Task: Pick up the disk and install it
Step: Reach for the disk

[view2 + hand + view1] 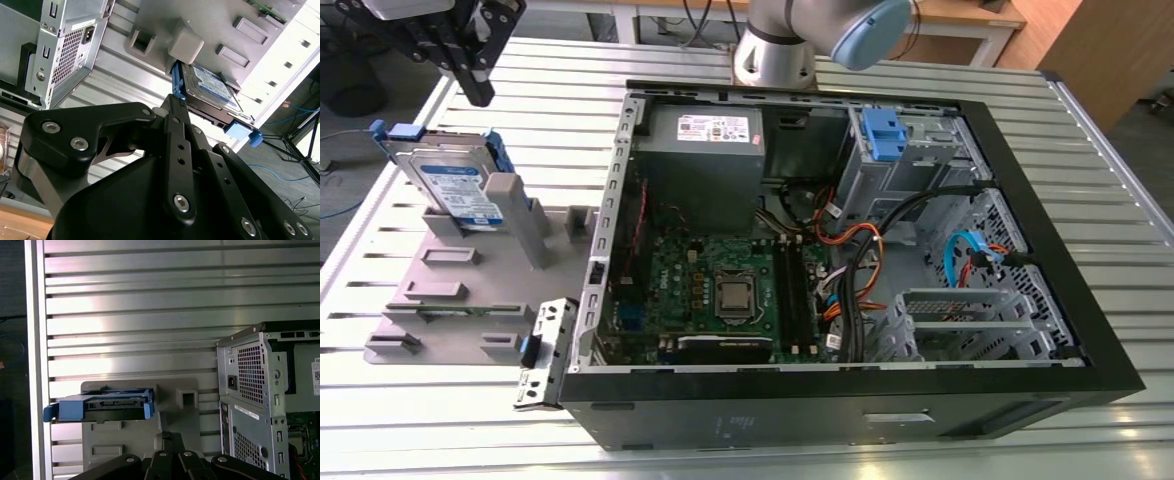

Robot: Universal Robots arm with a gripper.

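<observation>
The black gripper (170, 103) fills the foreground, its bolted links running up to a narrow tip. Just past that tip stands the disk (212, 84), silver with a white-and-blue label, its blue carrier frame (178, 82) round the edges. It sits on edge in a grey fixture (200, 22) on the slatted metal bench (125, 75), close to the bench's edge. Tip and frame do not touch. The computer case (65, 45) shows its perforated rear panel. Blue cables (295, 114) lie on the floor beyond the edge.
</observation>
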